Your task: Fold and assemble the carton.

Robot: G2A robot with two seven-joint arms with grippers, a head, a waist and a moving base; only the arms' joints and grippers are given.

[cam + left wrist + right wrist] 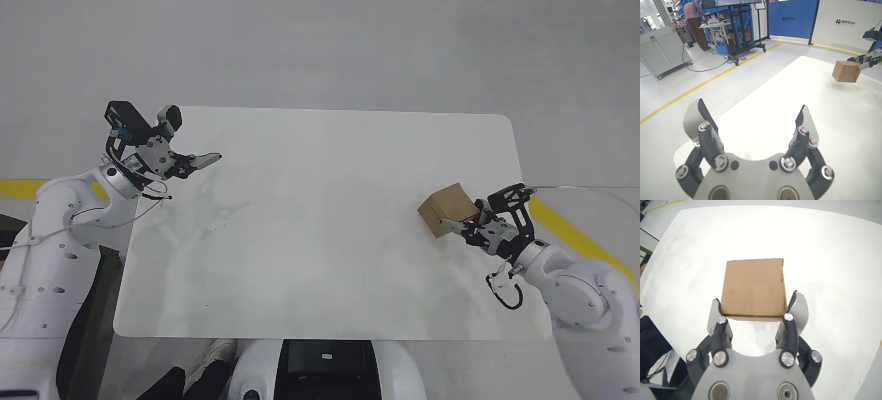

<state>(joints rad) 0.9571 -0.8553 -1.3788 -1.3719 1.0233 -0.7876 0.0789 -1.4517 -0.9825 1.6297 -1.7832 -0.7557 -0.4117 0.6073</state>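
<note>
Right wrist view: the right gripper (756, 296) clamps the closed brown carton (753, 283) at its near edge, held tilted well above the white table (810, 247). The left gripper (752, 104), fingers spread apart, sits well apart from the carton.

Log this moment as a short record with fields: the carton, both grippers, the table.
carton: brown cardboard, folded into a closed box shape, tilted, lifted well off the table
right gripper: shut on the carton, clamping two opposite sides at one end
left gripper: open, empty, over the opposite table edge, far from the carton
table: white, rounded corners
task state: box shape formed; no loose flaps visible
</note>
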